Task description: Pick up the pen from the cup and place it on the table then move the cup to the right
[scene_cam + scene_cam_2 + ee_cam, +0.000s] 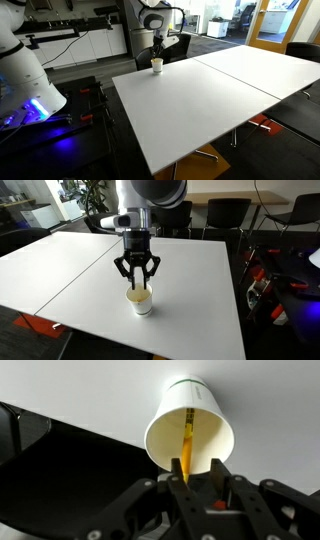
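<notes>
in an exterior view the cup (157, 66) stands upright near the far edge of the table (220, 100), with the gripper (157, 52) hanging straight above it; at this size the pen cannot be made out, and nothing lies on the table beside the cup. in the closer exterior view the gripper (138, 280) points down just over the mouth of the cup (140, 301), its jaws drawn in over the rim, and the cup sits close to the table's near edge with bare top all round it. in the wrist view the cup (205, 422) shows its open mouth, and the only thing in it is the pen (186, 440), leaning against the inner wall with its upper end rising out between the fingers (216, 478) of the gripper (197, 484). the jaws stand close on either side of the pen's top, but whether the pads already pinch it i cannot tell. judged from this, no step of the task is finished: the pen is in the cup, not yet lifted or laid on the table, and the cup's move to the right has not begun.
</notes>
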Available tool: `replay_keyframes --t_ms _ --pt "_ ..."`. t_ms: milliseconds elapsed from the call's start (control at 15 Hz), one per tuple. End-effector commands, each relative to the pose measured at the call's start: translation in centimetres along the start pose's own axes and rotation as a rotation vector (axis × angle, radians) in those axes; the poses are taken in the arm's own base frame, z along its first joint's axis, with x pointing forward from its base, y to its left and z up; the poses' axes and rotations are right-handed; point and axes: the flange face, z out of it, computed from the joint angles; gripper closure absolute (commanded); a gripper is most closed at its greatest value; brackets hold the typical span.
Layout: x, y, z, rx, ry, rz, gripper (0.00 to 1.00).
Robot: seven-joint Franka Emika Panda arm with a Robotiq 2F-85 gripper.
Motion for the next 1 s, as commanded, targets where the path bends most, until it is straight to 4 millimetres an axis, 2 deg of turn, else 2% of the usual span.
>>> replay_keyframes --t_ms 0,133,400,933 --pt "-0.4 0.1 0.9 0.02 0.017 -0.008 0.58" --pt "-0.4 -0.1 1.7 0.024 0.011 -0.006 0.58" --pt "-0.5 -0.2 2.4 0.026 0.008 -0.001 0.65" --pt "-0.4 0.8 2.3 0.011 0.012 0.0 0.64"
